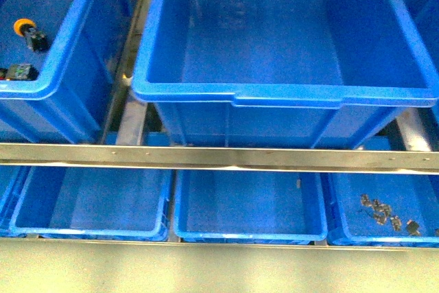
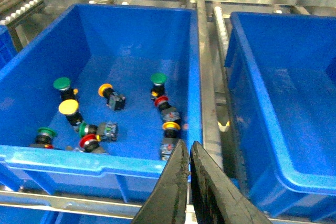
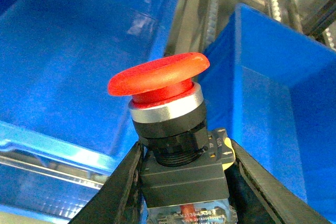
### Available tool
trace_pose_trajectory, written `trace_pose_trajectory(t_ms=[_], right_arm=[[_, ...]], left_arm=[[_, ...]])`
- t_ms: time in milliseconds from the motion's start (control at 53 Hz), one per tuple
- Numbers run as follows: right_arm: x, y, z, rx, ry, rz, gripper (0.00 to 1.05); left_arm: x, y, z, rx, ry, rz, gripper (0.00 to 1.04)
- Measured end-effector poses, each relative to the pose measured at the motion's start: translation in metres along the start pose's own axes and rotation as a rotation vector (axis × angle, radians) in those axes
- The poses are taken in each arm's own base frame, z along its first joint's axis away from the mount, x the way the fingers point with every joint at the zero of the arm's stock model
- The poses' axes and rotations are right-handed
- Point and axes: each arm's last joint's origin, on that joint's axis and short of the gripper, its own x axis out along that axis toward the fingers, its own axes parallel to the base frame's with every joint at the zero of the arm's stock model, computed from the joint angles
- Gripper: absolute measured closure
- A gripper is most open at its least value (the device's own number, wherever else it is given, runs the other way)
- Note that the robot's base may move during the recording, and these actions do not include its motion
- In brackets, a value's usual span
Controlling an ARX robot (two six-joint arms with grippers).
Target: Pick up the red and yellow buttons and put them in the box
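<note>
Spanning the front view, a steel shelf rail [image 1: 219, 157] crosses at six o'clock of the large deep blue plastic crate [image 1: 274, 94], its interior wide open. The right tool [image 3: 186, 182] pinches the red mushroom-capped push-button [image 3: 157, 74]. The left tool [image 2: 189, 156], pressed together, hangs by the rim of the blue bin [image 2: 79, 161] at the crate's ten o'clock; the yellow-capped button [image 2: 69, 107] lies inside.

Only one marking found: a short line of small pale print on the clear base of the red button [image 3: 159, 78], just below its black body, right wrist view; possibly digits, too blurred to read. Nothing else legible in any view
</note>
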Motion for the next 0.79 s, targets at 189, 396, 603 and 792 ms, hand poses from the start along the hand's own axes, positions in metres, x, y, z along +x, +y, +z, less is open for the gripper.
trace_pose_trajectory(t_ms=[189,396,603,792], right_arm=[[0.001,-0.002,0.001,0.007,-0.003,-0.003,0.68],[0.001,-0.002,0.001,0.015,-0.001,-0.005,0.68],[0.000,0.003,0.004,0.025,-0.021,0.012,0.68],[0.000,0.005,0.006,0.031,-0.028,-0.002,0.68]], left_arm=[[-0.014,0.000,0.000,0.000,0.001,0.000,1.02],[-0.025,0.000,0.002,0.000,-0.005,0.000,1.02],[-0.035,0.000,0.007,0.000,-0.020,-0.001,1.02],[-0.043,0.000,0.010,0.002,-0.032,-0.008,1.02]])
